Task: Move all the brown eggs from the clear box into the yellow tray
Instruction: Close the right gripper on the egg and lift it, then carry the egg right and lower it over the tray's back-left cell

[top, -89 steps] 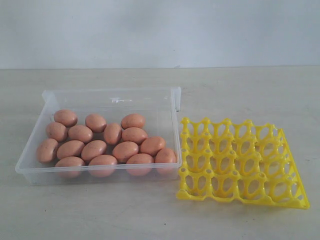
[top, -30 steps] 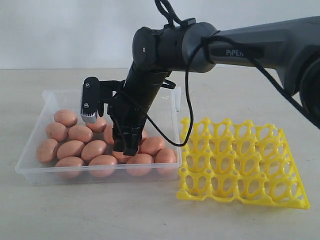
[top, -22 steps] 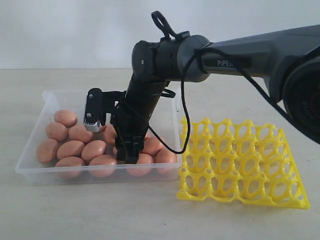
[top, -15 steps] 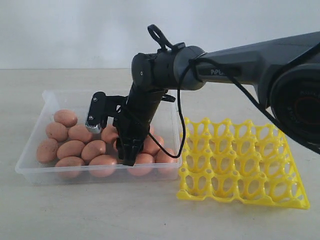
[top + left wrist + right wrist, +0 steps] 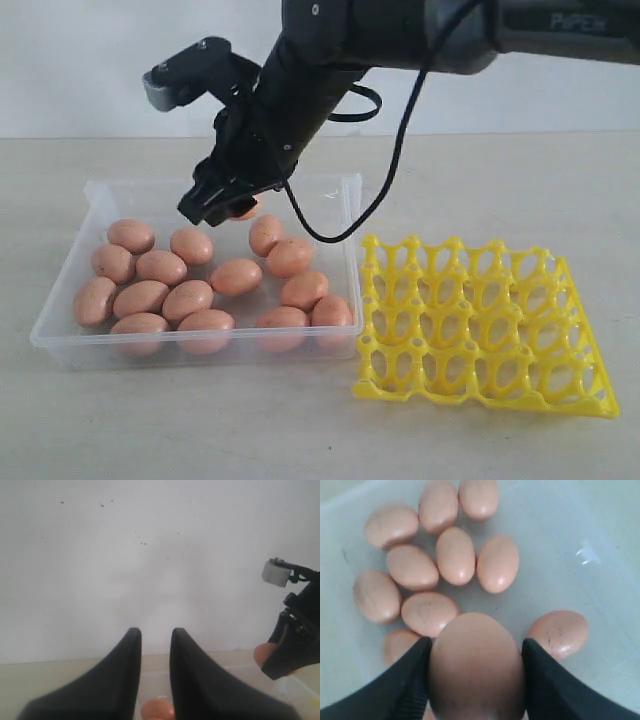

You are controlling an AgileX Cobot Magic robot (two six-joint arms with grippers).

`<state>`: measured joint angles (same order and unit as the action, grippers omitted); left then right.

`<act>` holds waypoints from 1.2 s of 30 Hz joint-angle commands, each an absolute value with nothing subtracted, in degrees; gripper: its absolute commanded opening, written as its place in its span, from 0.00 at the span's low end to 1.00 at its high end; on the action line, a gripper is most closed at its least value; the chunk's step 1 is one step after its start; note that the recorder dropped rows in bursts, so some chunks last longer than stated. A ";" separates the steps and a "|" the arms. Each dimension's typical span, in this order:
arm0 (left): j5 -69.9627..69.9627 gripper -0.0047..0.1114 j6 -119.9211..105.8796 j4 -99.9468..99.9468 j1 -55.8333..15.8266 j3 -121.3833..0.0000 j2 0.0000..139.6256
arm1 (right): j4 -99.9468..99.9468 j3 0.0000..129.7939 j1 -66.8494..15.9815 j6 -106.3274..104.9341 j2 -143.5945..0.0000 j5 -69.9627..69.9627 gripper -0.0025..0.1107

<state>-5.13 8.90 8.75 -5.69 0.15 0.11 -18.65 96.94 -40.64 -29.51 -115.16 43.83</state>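
My right gripper [image 5: 222,207] hangs above the back of the clear box [image 5: 70,335], shut on one brown egg [image 5: 243,211]. In the right wrist view that egg [image 5: 476,665] fills the space between the two black fingers of the right gripper [image 5: 476,642]. Several brown eggs [image 5: 236,276] lie loose on the box floor below. The yellow tray [image 5: 480,320] sits to the right of the box with its cups bare. My left gripper [image 5: 156,630] shows only in its own view, its fingers a narrow gap apart with nothing between them.
The right arm [image 5: 330,60] reaches in from the upper right across the box. A pale tabletop [image 5: 200,420] surrounds box and tray, with a white wall [image 5: 80,60] behind. The left wrist view catches the right gripper and its egg [image 5: 262,654].
The right gripper has risen from among the eggs up and to the left, carrying one egg. The eggs left in the box have shifted a little.
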 commanded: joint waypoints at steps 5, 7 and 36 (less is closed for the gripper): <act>-5.94 0.23 9.45 8.41 -5.88 0.00 0.00 | -33.21 50.44 -40.54 -25.80 -89.32 -12.11 0.02; -5.94 0.23 9.45 8.41 -5.88 0.00 0.00 | -33.66 41.67 -39.99 -24.33 -84.92 -25.55 0.02; -5.78 0.23 9.45 8.41 -5.88 0.00 0.00 | 90.69 60.85 -2.37 79.11 -112.75 -64.80 0.02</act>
